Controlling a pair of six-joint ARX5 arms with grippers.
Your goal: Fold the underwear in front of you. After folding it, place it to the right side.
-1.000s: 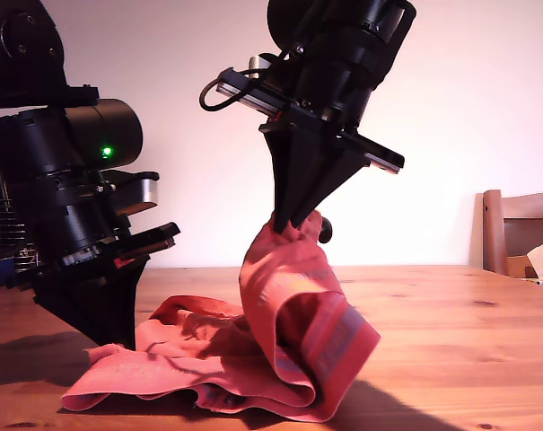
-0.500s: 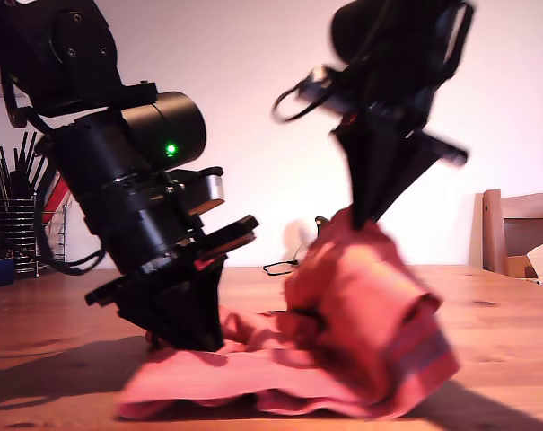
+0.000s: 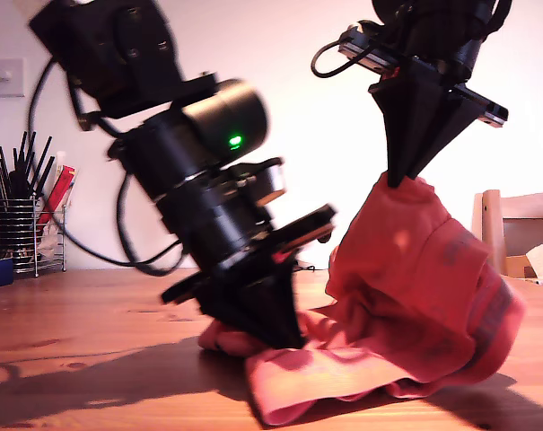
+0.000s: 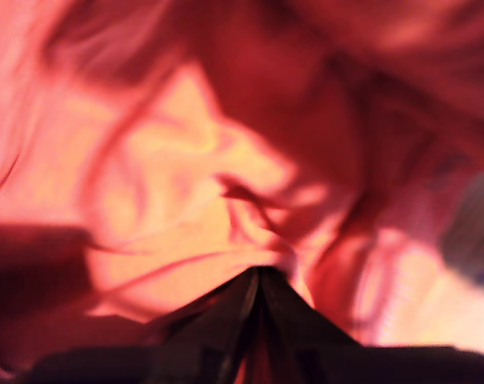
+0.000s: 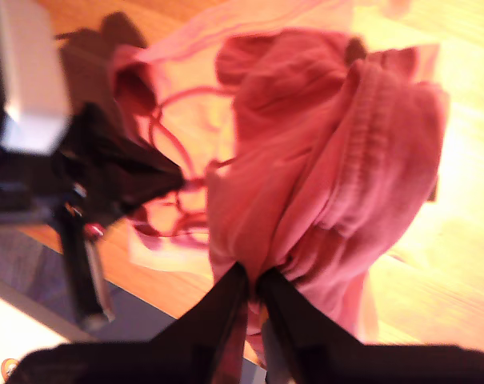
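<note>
Two grippers, both on the underwear (image 3: 415,269). The first gripper (image 3: 284,341) is down low at the middle of the exterior view, its fingers pinched narrow on the cloth right at the tabletop (image 3: 74,332). The first wrist view shows the fingers (image 4: 262,288) closed to a point with crumpled red cloth (image 4: 186,176) filling everything around them. The second gripper (image 3: 397,180) is raised, high on the exterior view's right, its fingers closed tight on a bunched bit of the garment's top edge. From there the cloth hangs in a thick folded drape.

The second wrist view shows the same pinch (image 5: 254,276), with the underwear (image 5: 330,160) falling away below it and the first gripper (image 5: 170,180) holding the low part.

The low edge of the underwear lies on the near tabletop in a flat, wrinkled strip. The hanging part bulges to the exterior view's right, with a darker greyish waistband (image 3: 486,305) along its outer edge.

Open wood shows on the exterior view's left, with shadow across it. A smaller bare patch (image 5: 466,200) lies past the drape. A wire rack of dark utensils (image 3: 20,233) stands far back on the exterior view's left, and a wooden chair (image 3: 518,224) is far back on its right, both well apart from the cloth.
</note>
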